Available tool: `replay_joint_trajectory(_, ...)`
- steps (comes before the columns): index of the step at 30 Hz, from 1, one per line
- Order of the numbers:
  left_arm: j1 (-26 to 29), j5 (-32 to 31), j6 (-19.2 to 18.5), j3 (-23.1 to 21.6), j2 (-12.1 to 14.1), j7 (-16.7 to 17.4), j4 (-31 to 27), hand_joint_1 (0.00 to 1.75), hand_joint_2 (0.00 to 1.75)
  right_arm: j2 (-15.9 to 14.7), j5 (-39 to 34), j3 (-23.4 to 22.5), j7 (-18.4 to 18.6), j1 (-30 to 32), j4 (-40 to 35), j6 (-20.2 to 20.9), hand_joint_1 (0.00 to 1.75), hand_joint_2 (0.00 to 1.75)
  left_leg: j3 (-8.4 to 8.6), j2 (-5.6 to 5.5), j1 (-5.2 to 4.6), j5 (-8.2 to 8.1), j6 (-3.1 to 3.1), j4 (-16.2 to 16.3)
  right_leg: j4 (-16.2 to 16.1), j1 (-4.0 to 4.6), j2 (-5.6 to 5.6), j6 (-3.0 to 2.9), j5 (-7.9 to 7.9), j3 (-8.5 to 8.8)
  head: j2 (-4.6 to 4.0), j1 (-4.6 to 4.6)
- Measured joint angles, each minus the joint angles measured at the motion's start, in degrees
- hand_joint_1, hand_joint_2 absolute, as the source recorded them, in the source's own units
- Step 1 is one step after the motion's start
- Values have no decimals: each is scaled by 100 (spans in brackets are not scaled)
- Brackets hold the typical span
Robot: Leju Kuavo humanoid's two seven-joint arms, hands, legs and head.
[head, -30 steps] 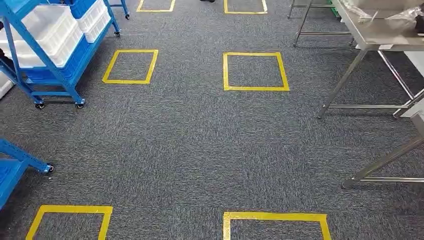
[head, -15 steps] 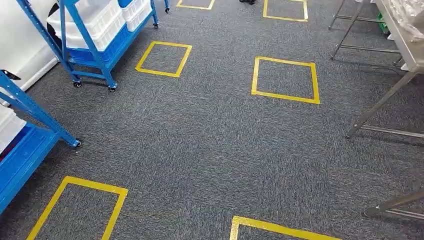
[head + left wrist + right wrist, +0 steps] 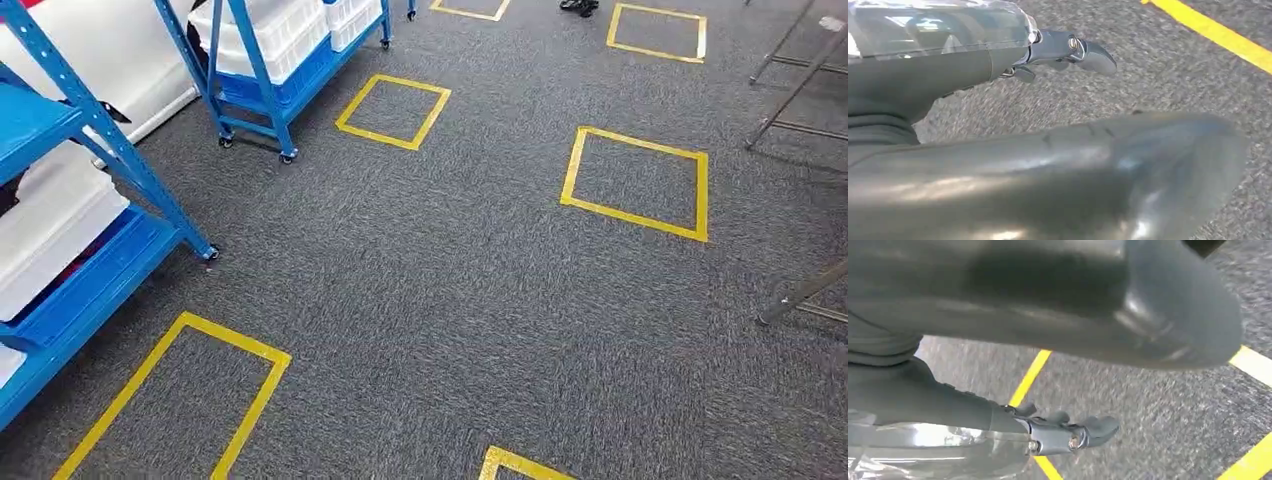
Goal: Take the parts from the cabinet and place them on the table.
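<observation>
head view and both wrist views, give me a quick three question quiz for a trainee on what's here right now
1. True or false: the left hand holds a part.
2. What lies on the near blue rack at the left of the head view? A) white bins B) red boxes C) tools
3. Fill in: the yellow tape squares are marked on grey ____.

Key
1. False. The left hand hangs above the carpet with nothing in it, and so does the right hand.
2. A. White bins sit on its shelves; the far blue rack carries white bins too.
3. carpet
</observation>
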Motion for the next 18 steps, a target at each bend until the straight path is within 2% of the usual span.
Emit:
replay_joint_trajectory(1,13,4,11,0,-2,0,0,0,0,0,2,0,0,-6,0,0,0,0,-5,-33,2,-13,-37,21,-52,-33,-98,-56,31,11,0,0)
replay_joint_trajectory(2,18,15,15,0,-11,-4,0,0,0,-4,7,0,-2,1,0,0,0,0,-54,318,-2,-114,-41,167,-85,-26,-178,-111,41,31,0,-2)
replay_joint_trajectory(3,14,20,15,0,-31,-4,-2,0,0,-9,13,-2,-2,8,0,0,0,0,-213,563,0,-336,-60,500,-93,-11,-253,-152,37,31,0,-2)
replay_joint_trajectory(4,0,20,15,0,-39,-4,-2,0,0,-9,15,0,-2,23,0,0,0,0,-426,664,13,-570,-84,941,-92,7,-337,-161,33,29,0,-2)
replay_joint_trajectory(5,-3,33,17,0,-44,-4,-2,0,0,-9,19,0,-2,35,2,0,0,0,-647,702,18,-775,-102,1406,-90,23,-433,-174,24,28,0,-2)
replay_joint_trajectory(6,-4,39,15,0,-50,-4,-2,0,0,-11,20,0,-2,38,2,0,0,0,-816,715,19,-886,-118,1762,-88,33,-522,-178,18,25,0,-2)
replay_joint_trajectory(7,0,50,17,0,-50,-4,-2,0,0,-13,24,0,-2,37,2,0,0,0,-866,727,21,-858,-125,1867,-87,39,-609,-179,11,28,0,-2)
replay_joint_trajectory(8,5,55,20,0,-50,-4,-2,0,0,-13,35,0,-2,28,2,4,0,0,-753,745,21,-692,-125,1663,-85,42,-686,-175,4,36,0,-2)
replay_joint_trajectory(9,17,59,28,0,-50,-4,0,0,0,-13,39,0,-2,20,2,18,0,0,-534,776,20,-463,-116,1250,-82,43,-754,-165,-7,50,0,-2)
replay_joint_trajectory(10,26,59,41,2,-50,-4,0,0,0,-13,52,0,-2,15,2,20,0,0,-227,870,16,-208,-95,687,-82,43,-813,-148,-23,76,0,-2)
replay_joint_trajectory(11,25,61,52,2,-50,-4,0,0,0,-13,57,0,-4,14,2,20,0,0,58,1135,-2,-45,-50,180,-82,52,-871,-125,-40,109,0,-2)
replay_joint_trajectory(12,2,61,57,4,-50,-4,0,0,0,-13,61,0,-7,22,2,20,0,0,102,1216,-68,-114,-3,44,-64,91,-929,-79,-69,118,0,-2)
replay_joint_trajectory(13,-5,61,59,4,-52,-20,-2,0,0,-15,66,0,-7,16,2,20,0,0,90,1126,-62,-86,43,43,-72,89,-966,-49,-65,123,0,0)
replay_joint_trajectory(15,39,66,61,4,-52,-20,-2,0,0,-15,66,0,-9,-35,2,20,0,0,48,1029,-80,-81,82,46,-102,77,-1060,-8,-53,160,0,-2)
replay_joint_trajectory(16,42,70,61,7,-52,-20,-2,0,0,-15,68,0,-9,-54,0,20,0,0,78,958,-48,-49,135,-21,-106,95,-1125,36,-71,198,0,0)
replay_joint_trajectory(17,46,70,61,7,-70,-20,-2,0,0,-24,68,0,-9,-58,-4,17,0,0,134,906,-14,-9,166,-61,-17,48,-903,65,-147,189,0,0)
replay_joint_trajectory(18,37,72,61,7,-74,-15,-2,0,0,-26,68,0,-11,-44,-4,17,0,0,125,856,-5,8,199,-66,223,49,-632,63,-334,78,0,0)
